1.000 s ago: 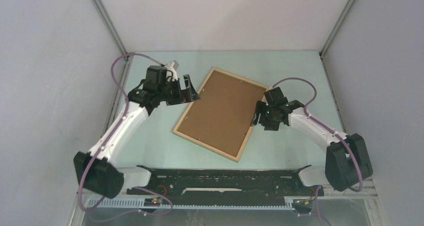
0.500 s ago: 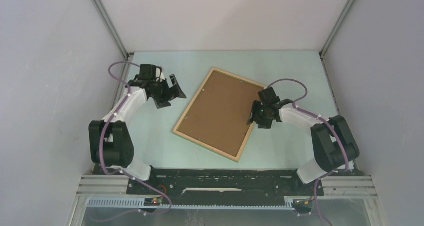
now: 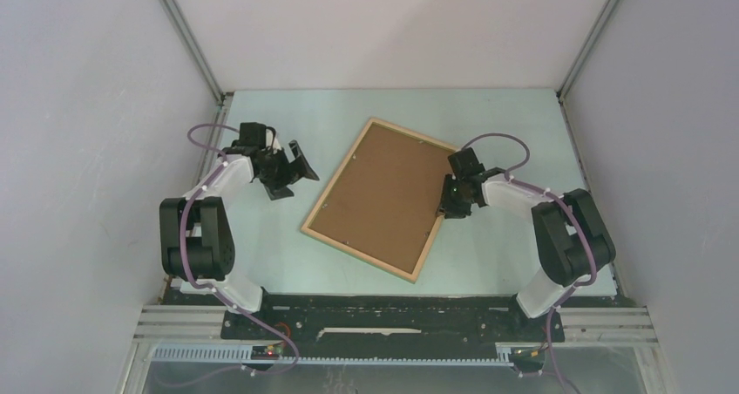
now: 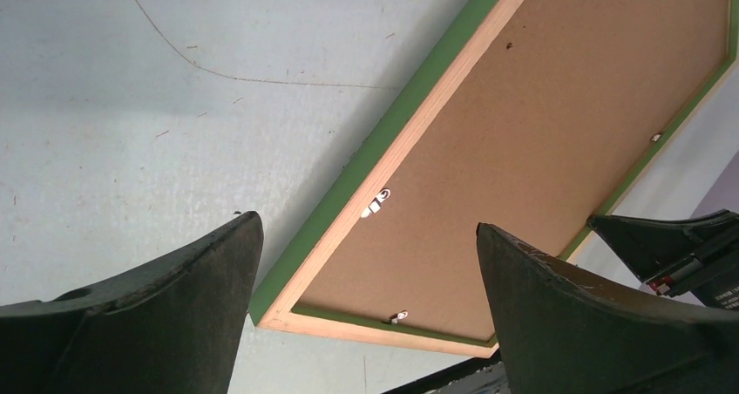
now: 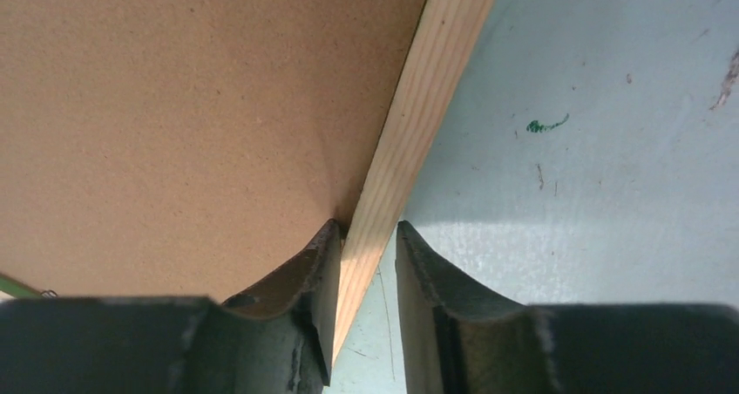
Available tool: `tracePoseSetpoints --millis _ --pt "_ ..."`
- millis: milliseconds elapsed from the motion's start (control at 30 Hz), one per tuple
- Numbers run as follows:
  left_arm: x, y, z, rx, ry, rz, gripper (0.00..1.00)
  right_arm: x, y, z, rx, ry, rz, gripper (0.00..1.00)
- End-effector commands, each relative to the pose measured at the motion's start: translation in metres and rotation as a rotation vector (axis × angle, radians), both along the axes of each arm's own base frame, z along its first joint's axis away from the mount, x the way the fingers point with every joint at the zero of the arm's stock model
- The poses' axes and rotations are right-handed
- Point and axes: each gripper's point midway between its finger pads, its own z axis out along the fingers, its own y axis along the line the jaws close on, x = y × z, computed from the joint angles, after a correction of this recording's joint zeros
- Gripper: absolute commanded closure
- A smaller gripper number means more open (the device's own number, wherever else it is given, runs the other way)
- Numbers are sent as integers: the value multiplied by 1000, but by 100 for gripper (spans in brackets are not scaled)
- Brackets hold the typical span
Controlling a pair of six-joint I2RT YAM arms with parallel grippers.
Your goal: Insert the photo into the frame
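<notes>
The photo (image 3: 382,196) already lies brown back up inside the frame (image 3: 318,234) mid-table (image 3: 488,115), apparently seated, so little remains; the right claw (image 5: 366,254) is narrowed astride the frame's wooden rail, perhaps pinching it, the left claw (image 4: 366,311) gapes wide nearby, unobstructed.

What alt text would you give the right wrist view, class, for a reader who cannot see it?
The right hand straddles the frame, one finger on each side of its light wood rail. The brown board back fills the left; the pale table lies right.
</notes>
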Motion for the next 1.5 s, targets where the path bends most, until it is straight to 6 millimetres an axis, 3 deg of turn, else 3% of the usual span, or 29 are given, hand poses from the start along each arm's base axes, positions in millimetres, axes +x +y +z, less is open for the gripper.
tracePoseSetpoints --millis 0,167,267,400,600,667,800,1100,1300,1467 --pt "2 -5 9 -39 -45 -18 0 13 -21 0 -75 -29 0 67" --pt "2 -11 10 -49 -50 -40 0 14 -44 -7 -150 -26 -19 80" --pt "1 -4 12 6 -59 -35 0 12 -45 -13 -129 -31 -19 84" --pt "-5 -8 21 109 -67 -93 0 12 -47 -15 -119 -48 -17 90" --pt "-8 -31 39 188 -70 -191 0 15 -47 -12 -66 -51 -9 95" --pt "-8 -36 34 183 -56 -229 0 15 -47 -11 -62 -54 -5 96" --pt "-10 -24 18 280 -34 -268 0 15 -53 -10 -92 -61 -18 96" --pt "-33 -22 -7 367 39 -355 0 14 -50 -11 -74 -57 -9 96" --pt "-50 -51 -18 346 65 -474 3 13 -48 -10 -66 -59 0 96" --pt "-62 -55 -30 352 114 -508 5 12 -47 -10 -60 -58 5 96"
